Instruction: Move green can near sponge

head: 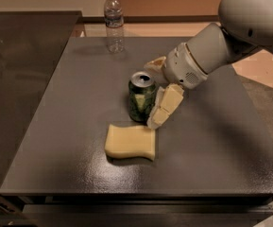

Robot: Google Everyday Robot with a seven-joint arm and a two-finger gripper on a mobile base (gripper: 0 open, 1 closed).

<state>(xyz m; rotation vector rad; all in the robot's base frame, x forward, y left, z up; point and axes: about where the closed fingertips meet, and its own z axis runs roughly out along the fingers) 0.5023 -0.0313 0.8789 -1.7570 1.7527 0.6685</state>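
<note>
currently: can (142,96) upright on worktop (55,126), just behind sponge (130,142); gripper (151,93) at can's right side, grip unclear. step: placement, seemingly near done. next: lift clear without tipping the can

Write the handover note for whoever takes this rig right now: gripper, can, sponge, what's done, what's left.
The gripper is low at the right side of the green can; whether it grips the can cannot be told.
The green can stands upright on the table, just behind the far edge of the sponge.
The sponge lies flat towards the table's front.
Done: the green can looks placed near the sponge.
Left: probably back the gripper away without tipping the green can.
</note>
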